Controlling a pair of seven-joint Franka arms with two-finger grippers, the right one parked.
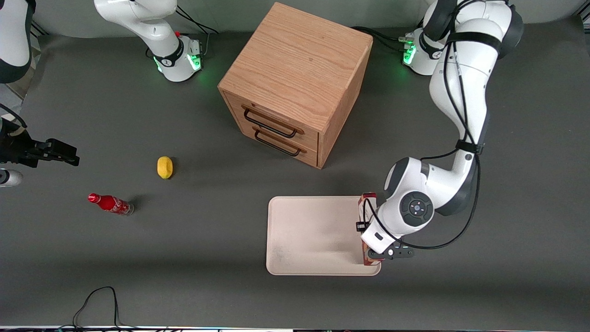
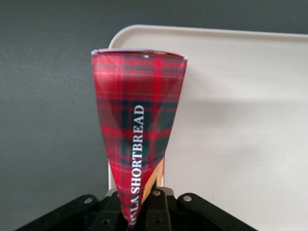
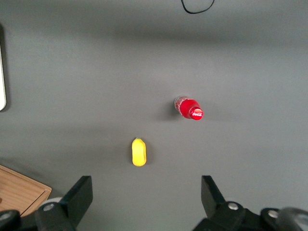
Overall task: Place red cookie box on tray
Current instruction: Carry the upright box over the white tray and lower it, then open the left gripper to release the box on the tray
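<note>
The end effector was clamped on the red cookie box, holding it over the tray's edge toward the working arm's end of the bench. From the tray, the wooden drawer cabinet stood at 12 o'clock.

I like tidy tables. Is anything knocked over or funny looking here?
No, the cola bottle stands upright, nearer the front camera than the lemon. The end effector holds the cookie box over the tray's edge; nothing spilled.
</note>
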